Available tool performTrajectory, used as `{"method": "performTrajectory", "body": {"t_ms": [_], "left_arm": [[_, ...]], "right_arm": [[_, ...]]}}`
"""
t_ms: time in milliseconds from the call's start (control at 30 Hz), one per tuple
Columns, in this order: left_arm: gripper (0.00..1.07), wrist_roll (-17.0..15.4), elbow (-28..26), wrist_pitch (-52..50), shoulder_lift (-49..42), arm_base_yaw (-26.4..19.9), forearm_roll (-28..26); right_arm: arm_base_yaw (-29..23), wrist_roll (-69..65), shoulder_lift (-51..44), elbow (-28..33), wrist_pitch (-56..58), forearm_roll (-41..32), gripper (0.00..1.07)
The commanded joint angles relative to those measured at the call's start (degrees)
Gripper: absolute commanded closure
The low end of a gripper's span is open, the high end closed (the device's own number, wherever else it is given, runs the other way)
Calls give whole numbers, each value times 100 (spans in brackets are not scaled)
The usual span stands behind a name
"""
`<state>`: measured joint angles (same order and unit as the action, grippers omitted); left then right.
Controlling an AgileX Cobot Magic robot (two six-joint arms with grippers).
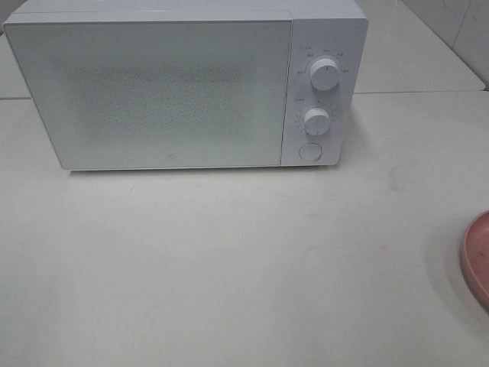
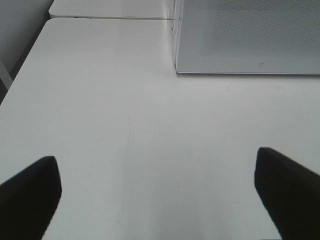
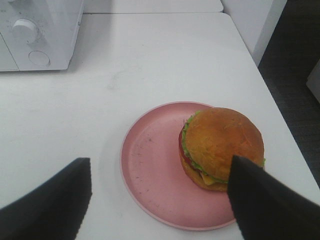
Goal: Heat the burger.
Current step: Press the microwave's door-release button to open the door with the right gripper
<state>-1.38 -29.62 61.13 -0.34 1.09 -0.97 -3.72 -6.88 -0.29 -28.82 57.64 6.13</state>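
High cam, 2 wrist cams: microwave shared

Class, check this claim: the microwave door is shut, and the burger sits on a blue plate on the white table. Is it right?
One slip: the plate is pink, not blue, as the right wrist view shows. The rest stands: the microwave door is shut, and the burger sits on that plate on the white table.

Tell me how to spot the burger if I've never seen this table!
Start at the big white microwave at the back of the white table. Off to its right and nearer the front, close to the table's edge, lies a round pink plate. The burger sits on one side of that plate, the only thing with a brown domed bun and frilly green lettuce.
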Motion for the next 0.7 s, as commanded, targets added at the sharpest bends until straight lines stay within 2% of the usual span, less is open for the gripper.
{"method": "performTrajectory", "body": {"t_ms": [33, 700], "left_arm": [[9, 0, 6, 11, -103, -17, 23], [9, 0, 6, 11, -103, -17, 23]], "right_arm": [[23, -40, -149, 17, -40, 46, 32], [23, -34, -132, -120, -258, 46, 32]]}}
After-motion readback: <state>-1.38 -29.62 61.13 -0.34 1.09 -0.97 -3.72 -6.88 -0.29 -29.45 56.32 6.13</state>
